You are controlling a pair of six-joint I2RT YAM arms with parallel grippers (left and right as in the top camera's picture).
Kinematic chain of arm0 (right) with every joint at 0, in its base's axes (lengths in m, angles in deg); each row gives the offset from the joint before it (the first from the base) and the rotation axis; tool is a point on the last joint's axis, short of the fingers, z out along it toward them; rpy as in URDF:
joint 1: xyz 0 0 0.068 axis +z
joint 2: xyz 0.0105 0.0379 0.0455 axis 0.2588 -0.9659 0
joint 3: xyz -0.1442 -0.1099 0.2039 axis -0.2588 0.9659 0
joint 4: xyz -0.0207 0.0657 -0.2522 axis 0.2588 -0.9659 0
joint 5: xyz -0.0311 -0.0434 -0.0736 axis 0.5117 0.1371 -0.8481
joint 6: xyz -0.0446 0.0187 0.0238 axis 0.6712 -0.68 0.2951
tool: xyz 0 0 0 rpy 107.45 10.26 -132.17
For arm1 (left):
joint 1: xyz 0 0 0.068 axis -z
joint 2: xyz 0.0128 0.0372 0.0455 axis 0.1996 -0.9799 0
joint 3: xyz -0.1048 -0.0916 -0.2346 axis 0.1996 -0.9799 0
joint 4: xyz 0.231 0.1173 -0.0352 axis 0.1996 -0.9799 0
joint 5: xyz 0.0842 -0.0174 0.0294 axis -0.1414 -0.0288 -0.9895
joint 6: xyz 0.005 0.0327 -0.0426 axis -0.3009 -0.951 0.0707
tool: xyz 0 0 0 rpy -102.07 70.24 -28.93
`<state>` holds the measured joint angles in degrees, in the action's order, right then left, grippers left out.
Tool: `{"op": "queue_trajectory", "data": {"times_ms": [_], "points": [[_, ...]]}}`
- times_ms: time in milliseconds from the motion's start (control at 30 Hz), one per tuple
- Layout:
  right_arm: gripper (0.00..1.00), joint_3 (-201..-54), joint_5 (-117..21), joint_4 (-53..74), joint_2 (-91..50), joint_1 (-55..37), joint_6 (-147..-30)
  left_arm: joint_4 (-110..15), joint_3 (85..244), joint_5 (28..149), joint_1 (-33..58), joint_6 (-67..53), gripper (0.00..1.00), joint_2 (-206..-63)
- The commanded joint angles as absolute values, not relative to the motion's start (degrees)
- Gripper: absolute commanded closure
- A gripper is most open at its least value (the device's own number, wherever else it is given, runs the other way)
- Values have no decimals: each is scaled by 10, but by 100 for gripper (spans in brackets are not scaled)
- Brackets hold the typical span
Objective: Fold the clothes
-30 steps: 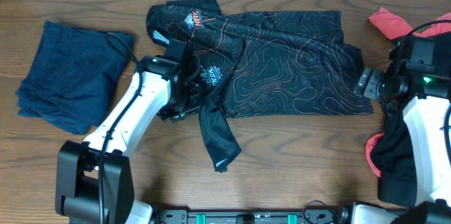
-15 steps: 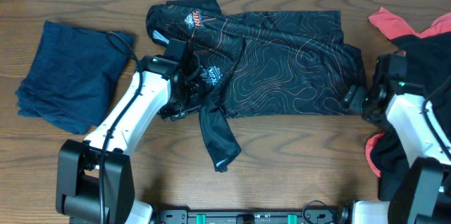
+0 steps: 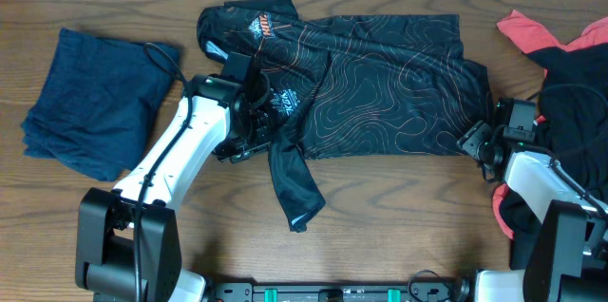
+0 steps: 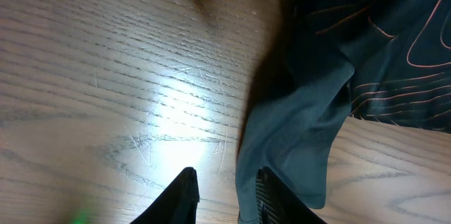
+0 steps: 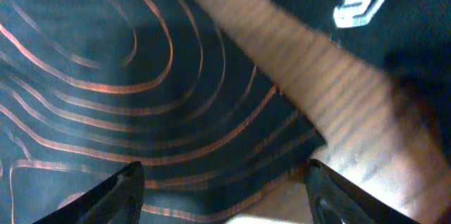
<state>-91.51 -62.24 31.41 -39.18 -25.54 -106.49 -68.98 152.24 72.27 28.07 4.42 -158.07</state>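
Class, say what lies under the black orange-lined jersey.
The wooden table shows all round the jersey, so it lies on that. Anything beneath the cloth itself is hidden.

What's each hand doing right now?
Left hand: open, beside a sleeve of the black jersey.
Right hand: open over the jersey's hem, holding nothing.

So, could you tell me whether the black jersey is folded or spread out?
Mostly spread: the jersey lies flat, one sleeve trailing loose.

Black jersey flat on wooden table
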Motion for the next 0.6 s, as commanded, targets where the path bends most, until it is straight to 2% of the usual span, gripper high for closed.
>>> {"op": "queue_trajectory", "data": {"times_ms": [0,67,100,133,167,233,300,367,433,567], "points": [[34,-896,-640,325,-425,-259,-1085,-692,1522,717,280,34,70,-1582],[42,-896,-657,332,-435,-259,-1087,-692,1522,717,280,34,70,-1582],[50,-896,-659,336,-439,-259,-1087,-692,1522,717,280,34,70,-1582],[63,-896,-658,340,-442,-259,-1087,-692,1522,717,280,34,70,-1582],[80,-896,-658,340,-443,-259,-1087,-692,1522,717,280,34,70,-1582],[99,-897,-658,340,-443,-259,-1086,-692,1522,717,280,34,70,-1582],[99,-898,-659,340,-441,-259,-1081,-692,1522,717,280,34,68,-1582],[99,-903,-660,334,-435,-263,-1068,-695,1522,717,280,34,57,-1582],[99,-917,-666,307,-420,-275,-1058,-697,1522,717,280,34,52,-1582],[99,-971,-707,227,-379,-311,-1056,-699,1522,717,280,34,48,-1582]]}}
